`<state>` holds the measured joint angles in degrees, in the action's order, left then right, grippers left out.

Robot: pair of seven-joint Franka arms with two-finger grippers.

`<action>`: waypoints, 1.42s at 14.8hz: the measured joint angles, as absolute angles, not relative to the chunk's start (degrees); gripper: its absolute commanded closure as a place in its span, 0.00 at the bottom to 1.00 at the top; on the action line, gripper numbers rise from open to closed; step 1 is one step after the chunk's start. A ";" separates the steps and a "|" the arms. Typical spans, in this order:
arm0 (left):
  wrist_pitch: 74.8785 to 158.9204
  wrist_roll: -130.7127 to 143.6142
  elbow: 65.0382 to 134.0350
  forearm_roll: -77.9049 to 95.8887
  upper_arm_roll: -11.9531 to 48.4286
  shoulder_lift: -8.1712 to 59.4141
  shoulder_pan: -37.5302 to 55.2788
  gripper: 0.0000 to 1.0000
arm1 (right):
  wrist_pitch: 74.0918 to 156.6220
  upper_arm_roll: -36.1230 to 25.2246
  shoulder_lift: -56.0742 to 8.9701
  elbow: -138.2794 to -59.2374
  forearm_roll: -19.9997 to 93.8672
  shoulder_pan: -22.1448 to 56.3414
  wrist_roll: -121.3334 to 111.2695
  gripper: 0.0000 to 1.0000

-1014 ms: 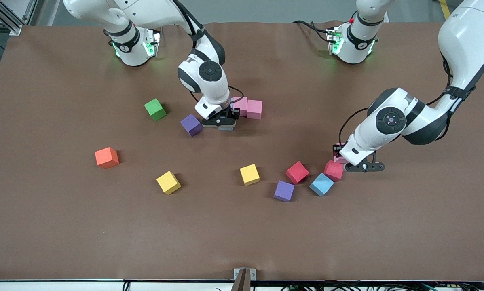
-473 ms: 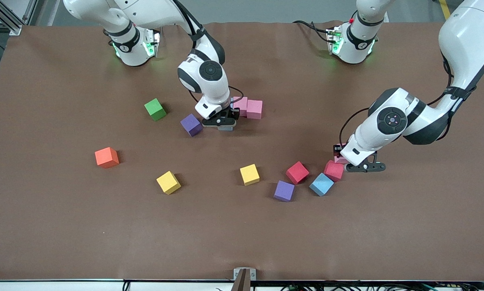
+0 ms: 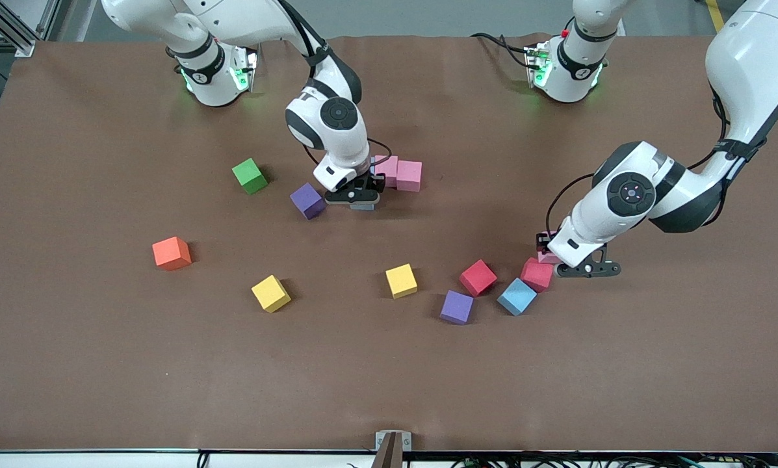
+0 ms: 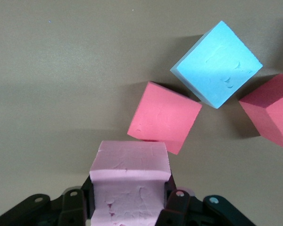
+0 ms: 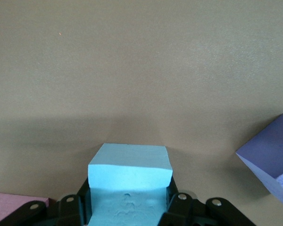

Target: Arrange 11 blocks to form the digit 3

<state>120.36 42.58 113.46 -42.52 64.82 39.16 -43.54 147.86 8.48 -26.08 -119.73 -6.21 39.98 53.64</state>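
Note:
My right gripper (image 3: 361,199) is shut on a light blue cube (image 5: 129,181), low at the table beside two pink cubes (image 3: 398,173) that sit side by side. A purple cube (image 3: 308,200) lies close by and shows in the right wrist view (image 5: 271,157). My left gripper (image 3: 553,259) is shut on a pink cube (image 4: 129,183), next to a deep pink cube (image 3: 537,273). Near it lie a light blue cube (image 3: 517,296), a red cube (image 3: 478,277), a purple cube (image 3: 457,307) and a yellow cube (image 3: 401,281) (image 3: 271,293).
A green cube (image 3: 249,175) lies toward the right arm's end of the table, beside the purple cube. An orange cube (image 3: 171,253) sits nearer the front camera than the green one. The brown mat (image 3: 389,377) covers the table.
Both grippers stay shut on their cubes. The left arm has shifted only very slightly, and no cube on the table has moved.

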 measured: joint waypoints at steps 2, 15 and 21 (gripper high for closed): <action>120.36 42.58 113.36 -42.52 64.83 39.16 -43.54 0.51 | 147.85 8.48 -26.08 -119.73 -6.21 39.98 53.86 0.99; 120.36 43.82 111.49 -42.52 66.31 39.16 -43.42 0.51 | 147.77 8.48 -26.08 -119.76 -7.45 39.98 54.16 0.98; 120.36 43.85 111.46 -42.52 66.31 39.16 -43.41 0.51 | 147.77 8.48 -26.08 -119.76 -7.60 39.98 54.38 0.88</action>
<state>120.36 43.85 111.46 -42.52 66.31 39.16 -43.41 147.77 8.48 -26.08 -119.76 -7.60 39.98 54.38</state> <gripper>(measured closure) 0.441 0.405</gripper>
